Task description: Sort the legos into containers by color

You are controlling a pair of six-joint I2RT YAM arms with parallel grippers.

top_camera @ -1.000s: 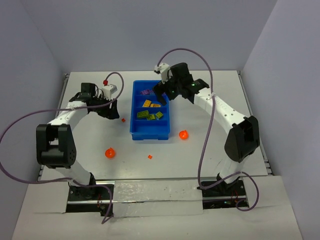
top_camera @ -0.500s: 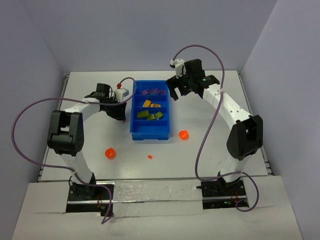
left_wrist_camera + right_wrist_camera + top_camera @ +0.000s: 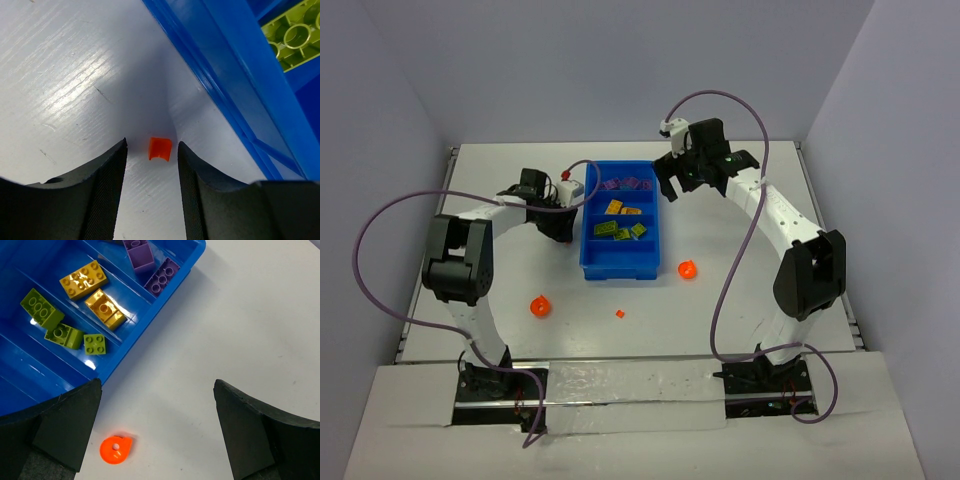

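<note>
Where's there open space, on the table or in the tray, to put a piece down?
The tray's nearest compartment is bare. Open table lies right of the round orange piece, toward the right arm. Crowded: the tray's left side, where the left claw straddles a small orange piece.

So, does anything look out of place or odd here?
Nothing damaged or spilled. Only the orange legos sit outside the blue tray: two round ones and a tiny piece on the table, another tiny piece inside the open left pincer beside the tray wall.
</note>
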